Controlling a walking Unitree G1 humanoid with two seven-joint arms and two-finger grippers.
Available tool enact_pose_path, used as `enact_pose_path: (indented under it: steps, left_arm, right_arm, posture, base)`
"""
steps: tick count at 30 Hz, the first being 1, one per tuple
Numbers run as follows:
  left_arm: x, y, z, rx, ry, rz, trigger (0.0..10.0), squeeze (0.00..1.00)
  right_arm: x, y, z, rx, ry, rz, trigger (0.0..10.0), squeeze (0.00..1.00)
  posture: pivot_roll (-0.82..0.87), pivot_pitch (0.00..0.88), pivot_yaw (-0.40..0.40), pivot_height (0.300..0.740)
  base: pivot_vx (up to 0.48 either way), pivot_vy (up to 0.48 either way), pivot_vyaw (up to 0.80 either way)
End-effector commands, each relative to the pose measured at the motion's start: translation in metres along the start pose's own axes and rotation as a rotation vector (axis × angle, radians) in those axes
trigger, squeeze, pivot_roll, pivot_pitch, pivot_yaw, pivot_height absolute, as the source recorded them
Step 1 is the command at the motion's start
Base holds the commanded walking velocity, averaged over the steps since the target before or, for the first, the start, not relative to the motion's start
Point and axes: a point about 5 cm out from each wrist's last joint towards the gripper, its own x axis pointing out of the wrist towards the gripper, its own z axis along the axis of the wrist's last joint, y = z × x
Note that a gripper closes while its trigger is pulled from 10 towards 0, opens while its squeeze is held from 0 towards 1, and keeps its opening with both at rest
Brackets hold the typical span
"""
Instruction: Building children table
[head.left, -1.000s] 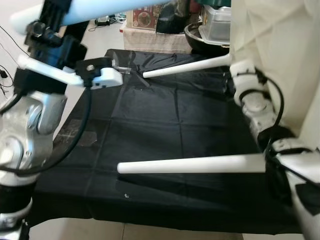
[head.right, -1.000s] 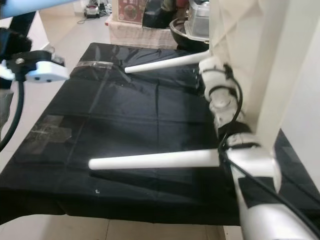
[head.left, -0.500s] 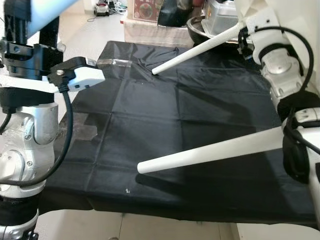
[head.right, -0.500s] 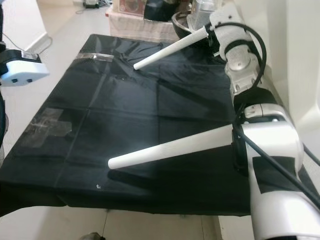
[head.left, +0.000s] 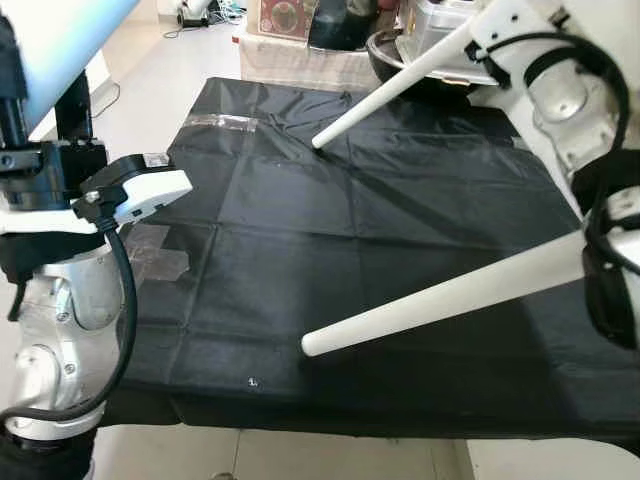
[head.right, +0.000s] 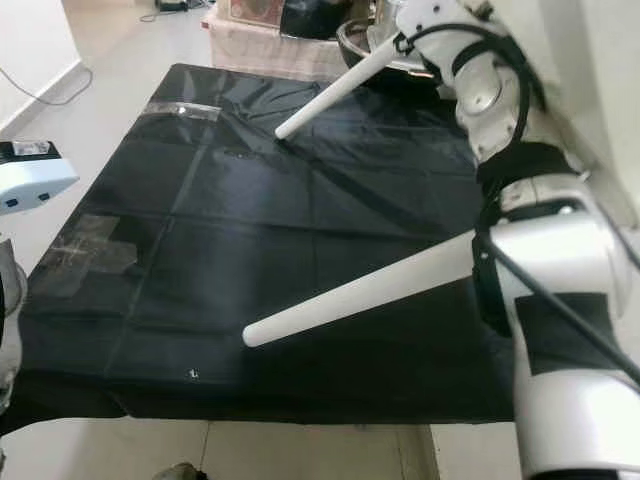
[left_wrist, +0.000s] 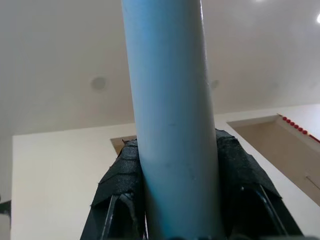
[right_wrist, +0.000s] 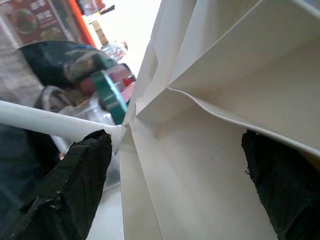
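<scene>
My left gripper (left_wrist: 172, 150) is shut on a pale blue table leg (left_wrist: 172, 125), which stands upright between its black fingers (left_wrist: 117, 195); the same leg (head.left: 55, 45) rises at the upper left of the left eye view. At the right, my right arm (head.right: 560, 270) is against the tilted white tabletop (head.right: 600, 60). Two white legs are fixed to the tabletop and slant out over the black cloth (head.left: 300, 220): a near leg (head.left: 440, 298) and a far leg (head.left: 390, 90). In the right wrist view my right gripper (right_wrist: 175, 175) is open, its fingers (right_wrist: 75, 185) spread wide, facing the tabletop's ribbed underside (right_wrist: 215, 125).
The black cloth covers a table, with a patch of clear tape (head.left: 155, 262) near its left edge. Beyond its far end stand a cloth-covered box (head.left: 300, 55), a dark bowl (head.left: 400, 50) and a clear container (head.left: 435, 20). Pale floor tiles (head.left: 150, 60) border the cloth.
The tabletop has tipped, so its two legs have gone from level to slanting down toward the cloth. The view has shifted, and my left arm sits lower in it.
</scene>
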Motion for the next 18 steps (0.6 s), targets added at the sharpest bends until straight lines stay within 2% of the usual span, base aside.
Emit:
enact_pose_path:
  steps: [1,2,6,9,10,15,18]
  left_arm:
    - [-0.007,0.002,-0.025,0.164,0.067,0.003,0.0,0.0]
    - [-0.007,0.002,-0.025,0.164,0.067,0.003,0.0,0.0]
    - [-0.025,-0.001,-0.042,0.126,0.203,-0.029,0.0,0.0]
    - [-0.03,-0.002,-0.046,0.132,0.221,-0.04,0.0,0.0]
    - [-0.041,-0.004,-0.056,0.135,0.276,-0.062,0.0,0.0]
    - [-0.053,-0.006,-0.068,0.14,0.354,-0.08,0.0,0.0]
    - [-0.071,-0.009,-0.085,0.134,0.449,-0.101,0.0,0.0]
  right_arm:
    - [0.0,-0.074,0.008,-0.088,-0.076,-0.257,10.0,0.0]
    - [0.0,-0.074,0.008,-0.088,-0.076,-0.257,10.0,0.0]
    - [0.0,-0.074,0.01,-0.162,-0.086,-0.273,10.0,0.0]
    - [0.0,-0.075,0.009,-0.169,-0.086,-0.276,10.0,0.0]
    - [0.0,-0.071,0.01,-0.2,-0.089,-0.254,10.0,0.0]
    - [0.001,-0.065,0.012,-0.259,-0.103,-0.228,10.0,0.0]
    - [0.002,-0.057,0.013,-0.335,-0.109,-0.185,10.0,0.0]
  posture:
    - [0.05,0.0,-0.15,0.74]
    - [0.05,0.0,-0.15,0.74]
    - [0.05,0.0,-0.149,0.74]
    - [0.05,0.0,-0.152,0.74]
    - [0.05,0.0,-0.155,0.74]
    - [0.05,0.0,-0.155,0.74]
    - [0.04,0.0,-0.155,0.74]
  base:
    - [0.0,0.0,0.0]
    - [0.0,0.0,0.0]
    - [0.0,0.0,0.0]
    - [0.0,0.0,0.0]
    - [0.0,0.0,0.0]
    - [0.0,0.0,0.0]
    - [0.0,0.0,0.0]
